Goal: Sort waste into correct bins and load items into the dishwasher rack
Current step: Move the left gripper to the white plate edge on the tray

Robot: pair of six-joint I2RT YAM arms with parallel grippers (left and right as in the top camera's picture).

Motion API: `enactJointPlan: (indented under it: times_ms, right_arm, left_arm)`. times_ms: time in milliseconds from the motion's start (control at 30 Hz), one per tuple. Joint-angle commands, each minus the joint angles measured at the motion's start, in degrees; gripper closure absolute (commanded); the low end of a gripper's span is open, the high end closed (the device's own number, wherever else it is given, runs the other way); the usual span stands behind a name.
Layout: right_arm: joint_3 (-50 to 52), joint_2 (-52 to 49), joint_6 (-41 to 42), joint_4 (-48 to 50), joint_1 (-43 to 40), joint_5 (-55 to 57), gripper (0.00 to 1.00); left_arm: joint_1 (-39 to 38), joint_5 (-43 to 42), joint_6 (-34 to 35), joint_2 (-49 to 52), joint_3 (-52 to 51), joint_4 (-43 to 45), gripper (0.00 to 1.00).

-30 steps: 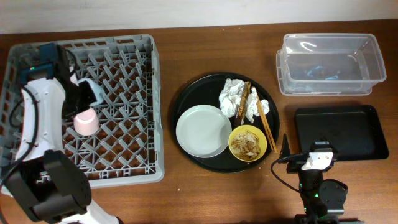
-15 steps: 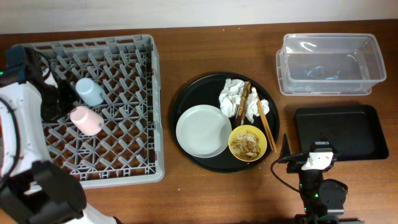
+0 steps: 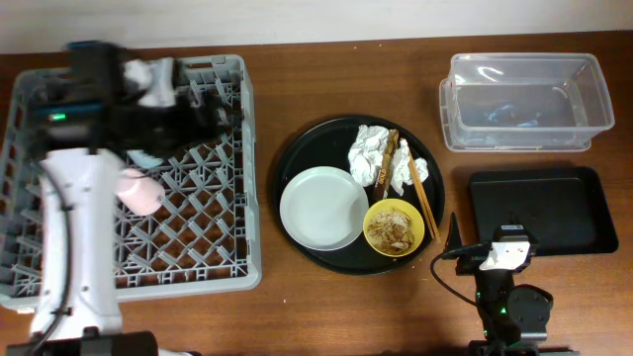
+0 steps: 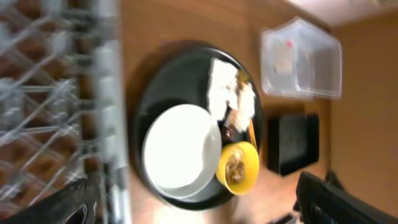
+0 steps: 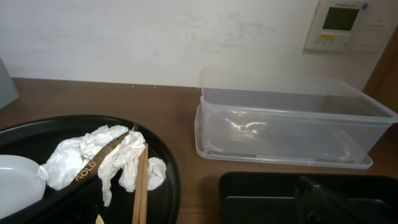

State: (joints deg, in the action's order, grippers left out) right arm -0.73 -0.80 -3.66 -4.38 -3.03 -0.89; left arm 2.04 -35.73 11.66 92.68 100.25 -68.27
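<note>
Grey plate (image 3: pixel 321 208) lies on the round black tray (image 3: pixel 312 148), likely next for the rack (image 3: pixel 249 198). Left hand (image 4: pixel 198 186) hangs over the rack's tray-side edge, spread wide, empty. It should pinch the plate's near rim, clear of the yellow bowl (image 3: pixel 394 227) just beside.
</note>
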Motion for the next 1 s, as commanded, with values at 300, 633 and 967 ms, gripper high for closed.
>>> enactJointPlan:
  times_ms: [300,633,967]
  right_arm:
    - [0.4,0.4,-0.4,-0.2,-0.4,0.5,0.01]
    - [0.4,0.4,-0.4,-0.2,-0.4,0.5,0.01]
    - [0.4,0.4,-0.4,-0.2,-0.4,0.5,0.01]
  left_arm:
    - [-33.0,18.9,-1.0,13.2,0.3,7.8,0.28]
    - [-39.3,22.6,0.2,24.1,0.3,8.2,0.4]
    - [-39.1,40.1,17.4,25.4,0.3,13.2,0.57]
